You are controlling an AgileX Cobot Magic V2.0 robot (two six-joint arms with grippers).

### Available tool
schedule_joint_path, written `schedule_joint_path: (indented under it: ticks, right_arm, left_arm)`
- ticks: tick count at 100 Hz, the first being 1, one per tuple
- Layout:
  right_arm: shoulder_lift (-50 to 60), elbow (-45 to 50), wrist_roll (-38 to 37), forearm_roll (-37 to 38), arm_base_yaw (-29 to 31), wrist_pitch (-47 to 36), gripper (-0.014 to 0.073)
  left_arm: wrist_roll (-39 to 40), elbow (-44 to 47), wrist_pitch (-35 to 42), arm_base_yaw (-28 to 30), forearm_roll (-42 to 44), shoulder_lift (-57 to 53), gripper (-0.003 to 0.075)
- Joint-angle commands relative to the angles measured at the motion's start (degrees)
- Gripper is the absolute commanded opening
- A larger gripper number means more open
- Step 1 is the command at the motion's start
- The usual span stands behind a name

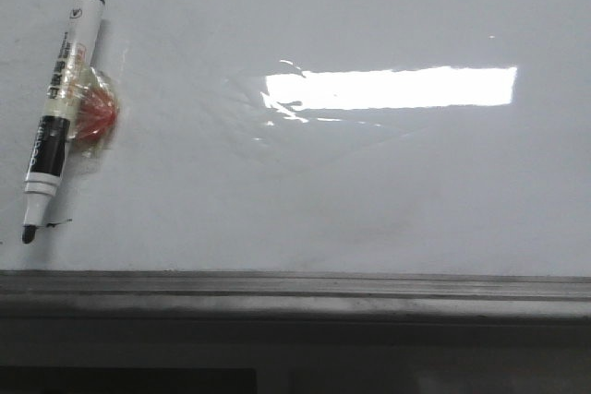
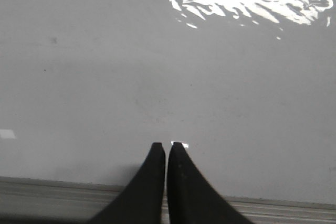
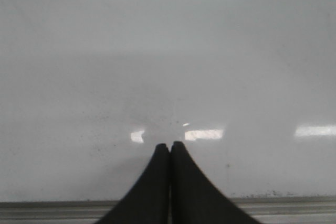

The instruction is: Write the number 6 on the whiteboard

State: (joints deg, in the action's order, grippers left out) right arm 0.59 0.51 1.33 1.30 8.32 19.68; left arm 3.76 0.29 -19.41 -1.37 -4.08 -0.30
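Note:
The whiteboard [image 1: 369, 191] fills the front view, glossy white with a grey metal frame [image 1: 295, 288] along its bottom edge. A black and white marker [image 1: 63, 103] lies on it at the far left, uncapped tip toward the frame, with a red round piece [image 1: 95, 115] taped at its middle. A tiny black squiggle [image 1: 57, 223] sits beside the tip. No number 6 is in view. My left gripper [image 2: 167, 146] is shut and empty over bare board [image 2: 157, 77]. My right gripper [image 3: 170, 145] is shut and empty over bare board [image 3: 168, 66]. Neither gripper shows in the front view.
A bright window reflection [image 1: 392, 88] lies across the wrinkled middle of the board. The board's frame [image 2: 52, 195] runs just behind the left fingers and the frame [image 3: 283, 205] just behind the right fingers.

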Motion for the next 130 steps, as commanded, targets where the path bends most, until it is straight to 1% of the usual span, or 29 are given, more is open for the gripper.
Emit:
schedule_joint_path:
  ticks: [1, 101, 116, 130]
  right_arm:
    - [1.11, 1.78, 0.47, 0.07, 0.01, -1.42, -0.0065]
    - [1.11, 1.78, 0.47, 0.07, 0.01, -1.42, -0.0065]
    - [1.11, 1.78, 0.47, 0.07, 0.01, -1.42, -0.0065]
    - [1.11, 1.78, 0.47, 0.07, 0.01, -1.42, -0.0065]
  left_arm:
    - [0.50, 2.56, 2.63, 0.10, 0.08, -1.81, -0.0019]
    - [0.50, 2.56, 2.63, 0.10, 0.08, -1.81, -0.0019]
    - [0.50, 2.46, 4.90, 0.10, 0.21, -1.81, -0.0019]
    - [0.50, 2.46, 5.00, 0.10, 0.21, -1.81, -0.0019]
